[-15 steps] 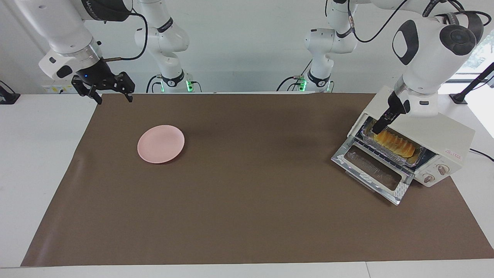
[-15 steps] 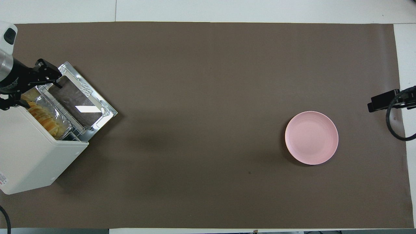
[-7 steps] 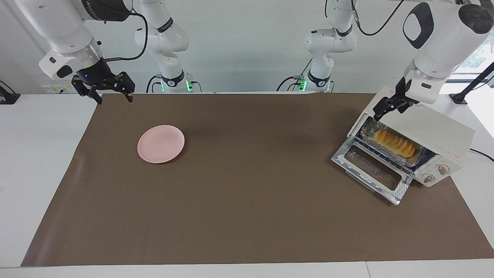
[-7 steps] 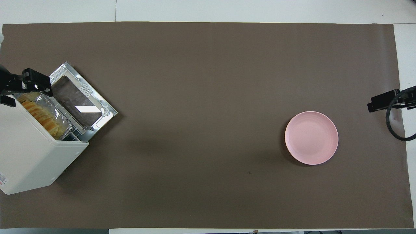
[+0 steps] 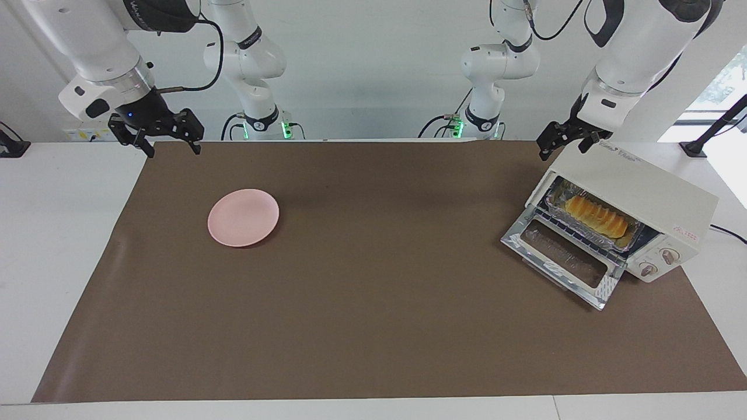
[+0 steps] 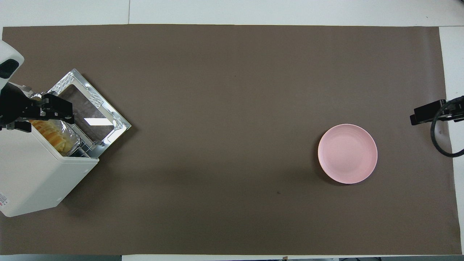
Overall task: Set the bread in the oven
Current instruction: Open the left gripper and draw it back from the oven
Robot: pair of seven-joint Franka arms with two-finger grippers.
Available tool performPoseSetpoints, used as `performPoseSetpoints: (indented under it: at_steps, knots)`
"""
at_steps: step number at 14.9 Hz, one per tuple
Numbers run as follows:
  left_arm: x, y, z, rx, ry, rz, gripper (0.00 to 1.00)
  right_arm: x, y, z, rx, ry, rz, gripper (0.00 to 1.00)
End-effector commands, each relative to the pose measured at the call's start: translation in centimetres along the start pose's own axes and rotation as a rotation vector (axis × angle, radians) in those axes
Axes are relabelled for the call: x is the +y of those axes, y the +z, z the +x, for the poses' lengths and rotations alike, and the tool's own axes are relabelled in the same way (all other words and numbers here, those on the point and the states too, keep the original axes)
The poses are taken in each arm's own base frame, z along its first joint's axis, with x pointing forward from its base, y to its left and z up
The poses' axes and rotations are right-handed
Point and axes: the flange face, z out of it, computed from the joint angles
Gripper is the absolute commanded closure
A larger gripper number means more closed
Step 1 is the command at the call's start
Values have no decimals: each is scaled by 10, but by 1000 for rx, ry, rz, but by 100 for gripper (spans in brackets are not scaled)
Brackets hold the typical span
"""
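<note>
Bread (image 5: 596, 214) stays in oven (image 5: 636, 198); left gripper (image 5: 565, 142) has lifted clear.

Matt brown paper mat (image 5: 373, 303), glossy cream oven (image 5: 636, 192), crinkled silver foil tray (image 5: 560, 204).

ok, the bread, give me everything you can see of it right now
The bread is a small elongated yellow-orange loaf with crosswise ridges like slices. It lies flat in a crinkled silver foil tray on the wire rack inside the cream-white oven, lengthwise along the opening, at the left arm's end of the table. The glass door hangs open in front of it. No gripper touches it; only the tray is in contact with it.
</note>
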Motion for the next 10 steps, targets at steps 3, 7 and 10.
performPoseSetpoints:
  at_steps: [3, 7, 10]
  knots:
    - [-2, 4, 3, -8, 61, -24, 0, -2, 1, -8, -7, 11, 13, 0]
    - [-6, 9, 4, -17, 75, -24, 0, -2, 1, -8, -7, 11, 13, 0]
    - [-19, 8, 8, -20, 131, -29, 0, -2, 0, -7, -6, 11, 13, 0]
